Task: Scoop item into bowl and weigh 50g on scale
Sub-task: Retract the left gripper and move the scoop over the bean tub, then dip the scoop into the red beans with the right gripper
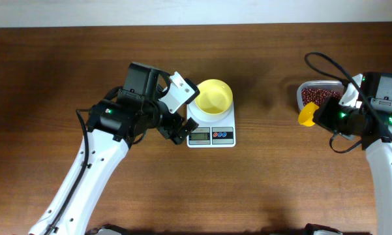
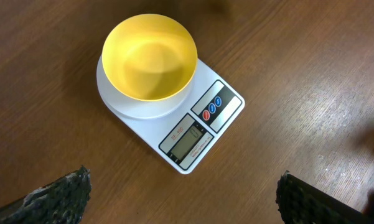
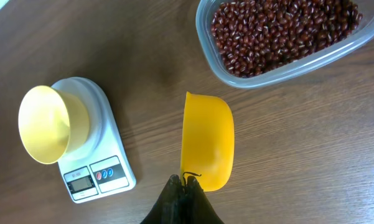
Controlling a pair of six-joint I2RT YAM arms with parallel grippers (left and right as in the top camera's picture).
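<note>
- The left arm (image 1: 85,170) reaches in from the lower left of the table (image 1: 261,183), its wrist bent toward the scale.
- The left gripper (image 2: 183,202) is released. Its two dark fingertips (image 2: 62,196) stand wide apart in the left wrist view with only wood between them. It grasps nothing and stops just short of the scale's left side.
- The scale (image 1: 212,136) sits near the middle of the table, white, with its grey display and dark button panel along the near edge. The digits are too small to read.
- The bowl (image 1: 214,96) stands upright on the scale's round platform, at the end away from the display. It covers most of the platform, and its inside shows plain yellow in the left wrist view.
- Bare wood lies between the scale and the things on the right, which are well apart from it.
- The scoop (image 3: 206,149), a deeper yellow, is held over the wood just beside the tub's left end, outside its rim.
- The tub (image 1: 300,91), clear plastic, rests near the right edge and holds the beans (image 3: 280,31), a dark reddish-brown heap that covers its floor.
- The right gripper (image 3: 183,199) is clenched on the scoop's edge, jaws pressed together around it.
</note>
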